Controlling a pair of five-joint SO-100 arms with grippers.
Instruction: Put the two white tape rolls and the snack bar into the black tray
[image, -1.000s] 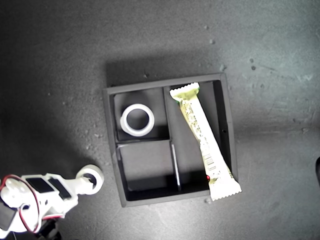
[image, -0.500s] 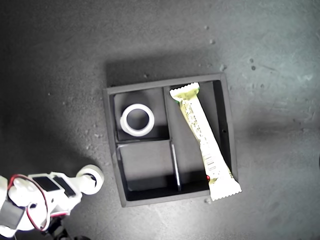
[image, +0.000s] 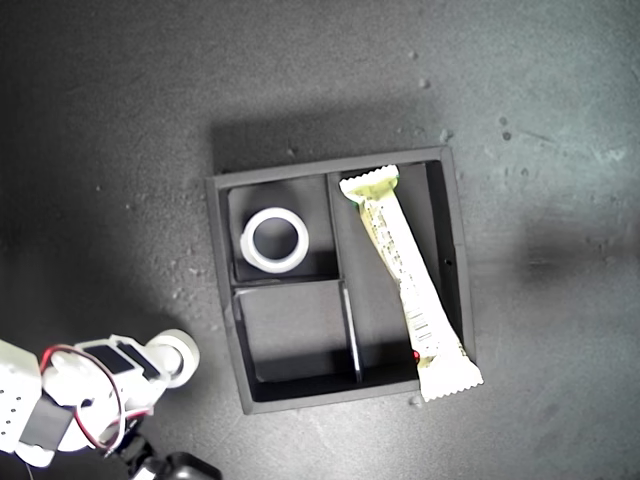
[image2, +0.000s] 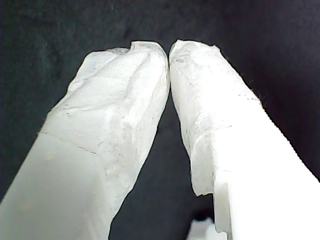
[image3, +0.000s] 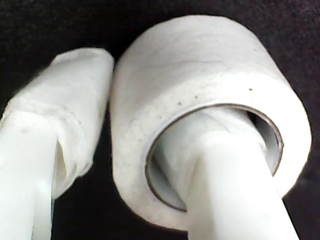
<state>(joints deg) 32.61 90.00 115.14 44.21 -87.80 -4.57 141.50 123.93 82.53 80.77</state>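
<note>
since a second earlier, my second gripper (image: 172, 358) had slid back toward the exterior view's lower left corner, carrying the thicker tape roll (image: 176, 354) with it, a touch further from the black tray (image: 456, 250); nothing in the tray had shifted. my second gripper was clamped on that roll's wall, one finger threaded through its hole and the other pressed on the outside, as the second wrist view showed plainly (image3: 105, 150), with the thicker tape roll (image3: 200, 100) filling most of that picture. it sat over the dark worktop just outside the tray's wall on the exterior view's left, beside the empty small compartment. the thin tape roll (image: 275, 240) lay flat in the other small compartment, the one nearer the exterior view's top. the snack bar (image: 408, 284) lay slantwise in the long compartment, its lower crimped end riding up over the tray's corner at the exterior view's lower right, so it was not fully seated. my first gripper (image2: 169, 50) was pinched closed on nothing, tips touching over bare dark surface; i could not find it in the exterior view. by my reckoning the roll was light and stiff, its wound outer face a little slick, so a grip across the wall through the core looked the surest hold. the bar looked light, bendy and crinkly, probably best taken across its middle.
</note>
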